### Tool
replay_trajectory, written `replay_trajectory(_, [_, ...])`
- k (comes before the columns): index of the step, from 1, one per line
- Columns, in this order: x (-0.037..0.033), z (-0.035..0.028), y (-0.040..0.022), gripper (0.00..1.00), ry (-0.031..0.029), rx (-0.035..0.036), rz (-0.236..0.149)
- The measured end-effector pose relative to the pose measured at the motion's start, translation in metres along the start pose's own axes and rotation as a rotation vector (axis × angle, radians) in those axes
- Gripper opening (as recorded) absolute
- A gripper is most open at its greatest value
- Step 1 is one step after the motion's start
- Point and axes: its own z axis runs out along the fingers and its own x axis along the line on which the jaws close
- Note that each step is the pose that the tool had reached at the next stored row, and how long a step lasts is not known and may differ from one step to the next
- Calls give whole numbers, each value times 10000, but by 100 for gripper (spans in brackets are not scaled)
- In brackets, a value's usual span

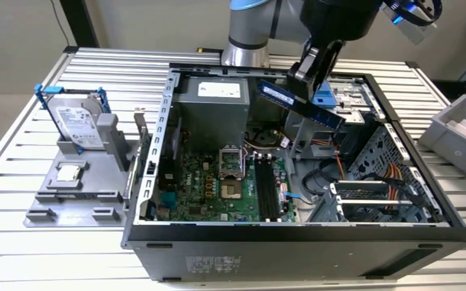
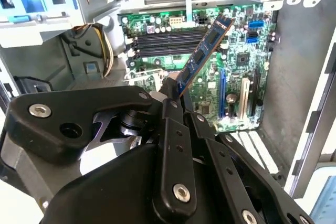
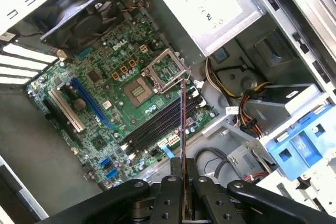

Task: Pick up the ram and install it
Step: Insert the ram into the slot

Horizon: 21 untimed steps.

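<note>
In the exterior view the ram [image 1: 300,104], a narrow bluish stick, hangs tilted in the air above the open computer case [image 1: 298,231], over its back right part. My gripper [image 1: 304,85] is shut on the ram near its middle. The second wrist view shows the ram [image 2: 206,50] slanting out from the gripper [image 2: 176,91] over the green motherboard [image 2: 239,61]. In the first wrist view the ram [image 3: 182,124] appears edge-on, rising from the gripper [image 3: 182,178] above the black memory slots [image 3: 155,127]. The same black slots [image 1: 266,188] lie well below the ram.
A silver hard drive [image 1: 79,124] in a blue bracket and a small square chip [image 1: 68,174] sit on a grey fixture [image 1: 71,203] at the exterior view's left. A grey bin [image 1: 460,130] stands at the right. Power supply [image 1: 216,103], cables [image 1: 378,176] and drive cage [image 1: 351,97] crowd the case.
</note>
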Motion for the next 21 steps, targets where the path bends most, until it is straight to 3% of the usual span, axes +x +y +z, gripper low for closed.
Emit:
replay_trajectory(2, [3,0,-2,0,-16,6,786])
replay_trajectory(21, [3,1,-3,0,-47,20,2388])
